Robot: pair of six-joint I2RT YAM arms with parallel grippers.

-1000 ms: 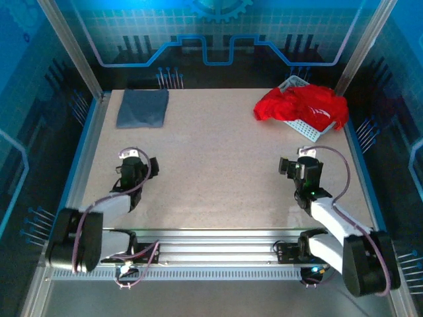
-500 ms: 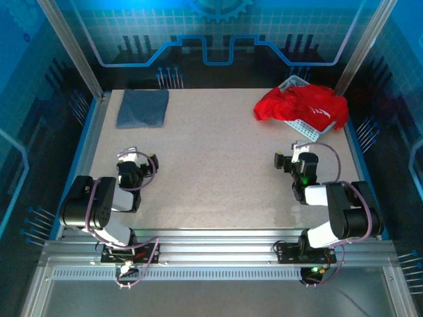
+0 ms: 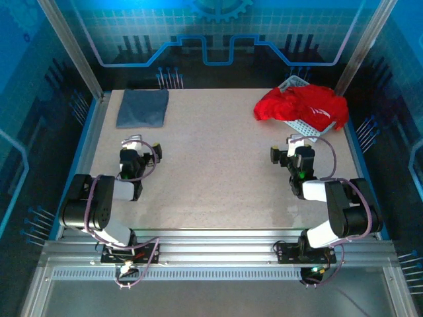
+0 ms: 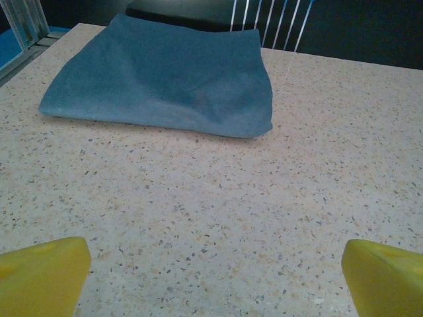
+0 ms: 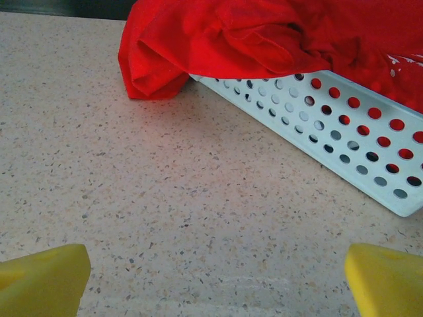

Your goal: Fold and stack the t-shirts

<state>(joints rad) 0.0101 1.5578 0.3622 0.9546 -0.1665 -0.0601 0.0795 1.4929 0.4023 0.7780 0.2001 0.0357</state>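
Low on the left of the overhead frame, left gripper spread wide, holding nothing; above it, at upper left, folded slate-blue t-shirt flat on table. Right of centre, right gripper equally wide, empty; just beyond, red t-shirts heaped over white basket.

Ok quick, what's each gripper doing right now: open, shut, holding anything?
Left gripper: jaws open, holding nothing.
Right gripper: jaws open, holding nothing.

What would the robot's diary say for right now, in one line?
blue t-shirt: folded, far left corner | red t-shirts: heaped over basket, unfolded | left jaws: open, empty | right jaws: open, empty
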